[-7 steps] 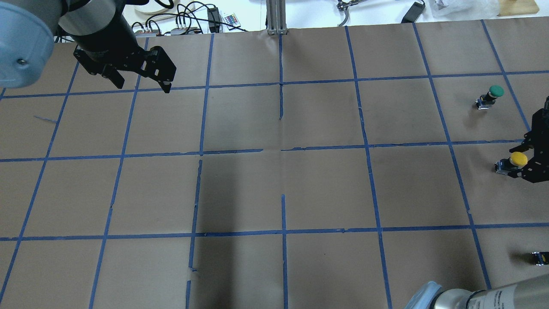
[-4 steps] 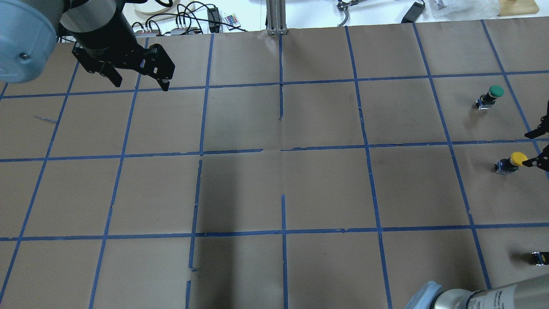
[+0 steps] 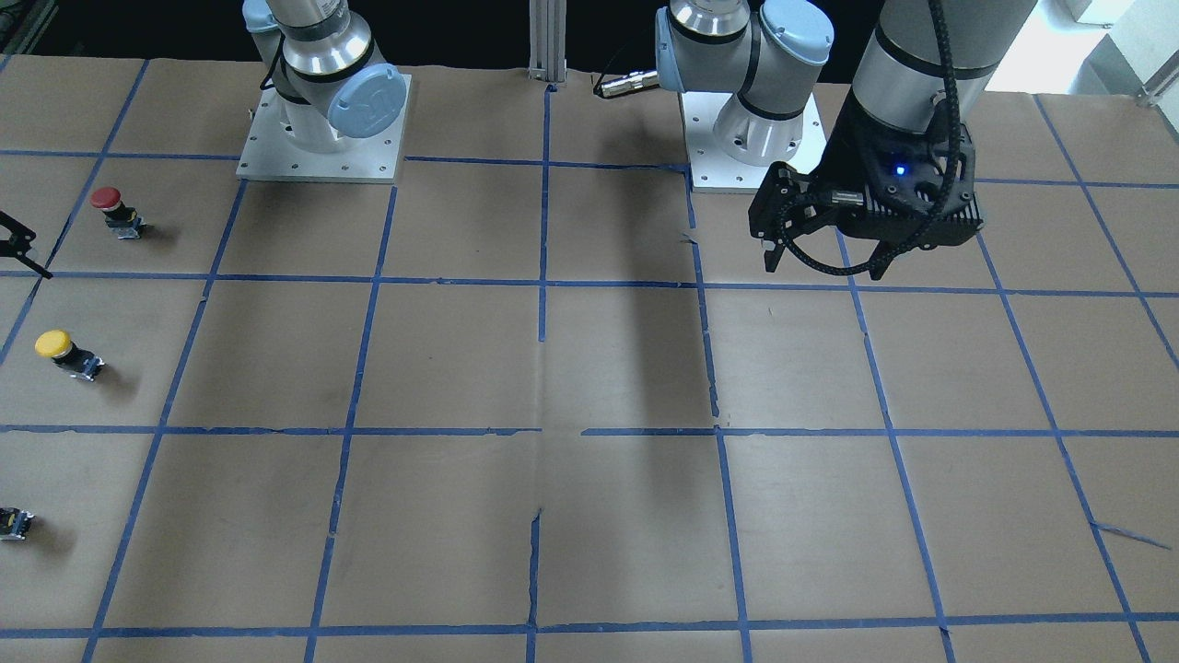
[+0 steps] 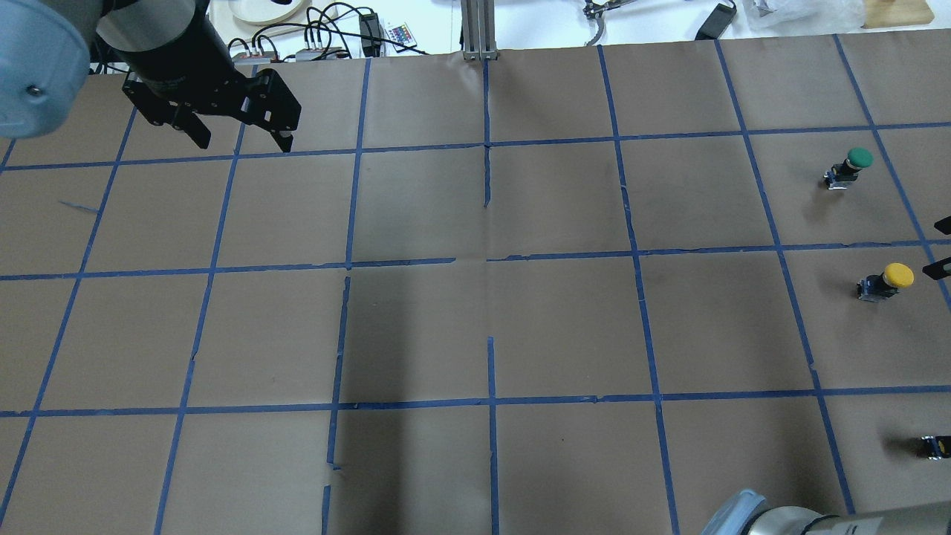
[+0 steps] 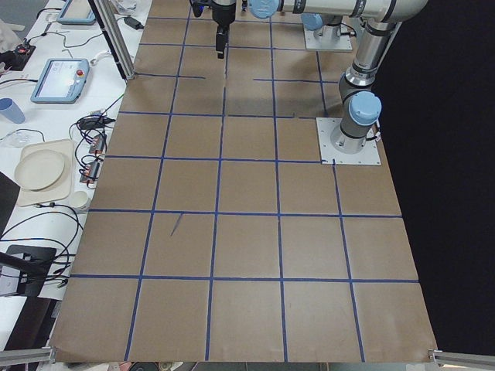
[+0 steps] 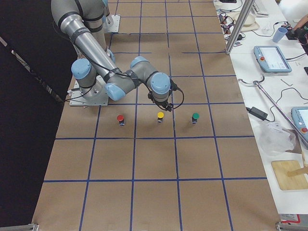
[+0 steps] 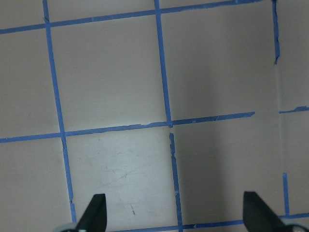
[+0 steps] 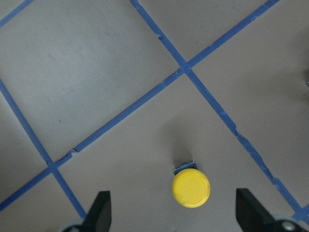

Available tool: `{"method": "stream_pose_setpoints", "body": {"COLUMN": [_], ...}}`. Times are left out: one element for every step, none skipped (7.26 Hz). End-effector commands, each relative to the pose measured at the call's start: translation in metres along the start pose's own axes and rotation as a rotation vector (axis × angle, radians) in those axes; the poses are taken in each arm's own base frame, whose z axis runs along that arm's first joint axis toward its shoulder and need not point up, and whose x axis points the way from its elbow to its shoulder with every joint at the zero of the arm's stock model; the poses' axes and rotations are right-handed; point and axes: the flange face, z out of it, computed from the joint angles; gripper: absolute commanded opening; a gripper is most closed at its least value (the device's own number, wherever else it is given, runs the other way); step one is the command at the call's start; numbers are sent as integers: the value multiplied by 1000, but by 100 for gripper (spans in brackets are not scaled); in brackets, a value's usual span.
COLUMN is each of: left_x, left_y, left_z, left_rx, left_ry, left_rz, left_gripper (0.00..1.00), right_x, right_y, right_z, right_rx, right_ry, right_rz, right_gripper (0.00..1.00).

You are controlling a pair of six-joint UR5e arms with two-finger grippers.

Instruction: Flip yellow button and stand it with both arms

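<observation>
The yellow button point(image 4: 888, 279) is standing cap-up on the counter point(image 4: 475, 327) at the overhead frame's right edge, just beneath the nearer right tool point(image 8: 175, 209), jaws apart, while the left tool point(image 4: 243, 143), also apart, is hanging far off at upper left.

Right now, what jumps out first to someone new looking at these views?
The yellow button stands cap-up between a red button and a green button at the right end of the table. The right end effector hangs open above it, holding nothing. The left end effector hovers open over the far left squares.
</observation>
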Motion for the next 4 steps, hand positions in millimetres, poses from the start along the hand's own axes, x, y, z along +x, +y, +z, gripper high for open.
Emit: {"method": "stream_pose_setpoints", "body": {"left_x": [0, 1, 5, -2], "left_y": [-1, -1, 1, 2], "left_z": [1, 2, 3, -1], "left_rx": [-2, -3, -6, -1], "left_ry": [3, 5, 0, -2], "left_rz": [-21, -24, -18, -29], "left_gripper": [100, 100, 100, 100], "right_x": [-54, -80, -112, -152], "right_y": [-40, -75, -126, -177], "right_z": [-58, -60, -58, -57], "right_rx": [-17, -83, -124, -131], "right_ry": [54, 50, 82, 120], "right_rz": [244, 359, 453, 541], "right_gripper": [95, 95, 95, 96]}}
